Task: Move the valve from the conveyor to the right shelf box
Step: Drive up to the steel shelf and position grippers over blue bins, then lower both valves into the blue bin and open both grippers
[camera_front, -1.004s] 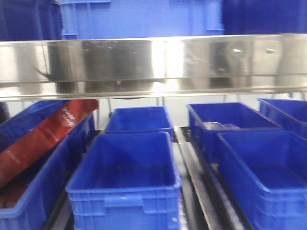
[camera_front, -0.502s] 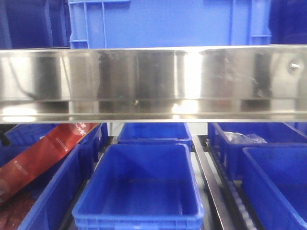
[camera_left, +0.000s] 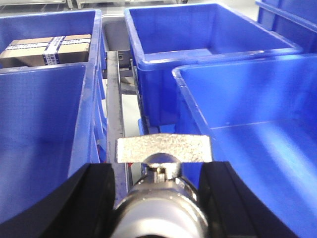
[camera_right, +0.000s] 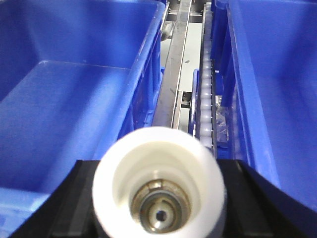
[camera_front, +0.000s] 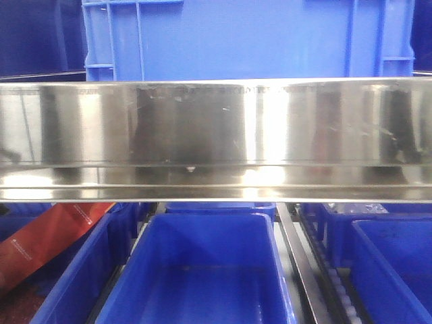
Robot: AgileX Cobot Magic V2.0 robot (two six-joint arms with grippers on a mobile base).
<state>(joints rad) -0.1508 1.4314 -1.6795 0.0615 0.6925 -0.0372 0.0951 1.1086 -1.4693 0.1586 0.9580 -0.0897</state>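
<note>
R tool (camera_right: 159, 167) was pinched on the valve (camera_right: 159, 191) (white open end facing the cam), held above the roller track (camera_right: 205, 94) between two blue boxes (camera_right: 64, 99). L tool (camera_left: 158, 171) was clamped on a metal fitting (camera_left: 163, 148) w/ flat tab, over a rail gap between boxes. Front view showed a steel shelf rail (camera_front: 216, 135).

The steel shelf beam (camera_front: 216, 135) bars the full width ahead of you. Under its middle an open blue bin (camera_front: 202, 243) leaves room for your right claw (camera_right: 159, 198) and valve (camera_right: 158, 141). Under its left end a red pack (camera_front: 47, 236) intrudes, and above the beam a blue crate (camera_front: 243, 37) blocks.
</note>
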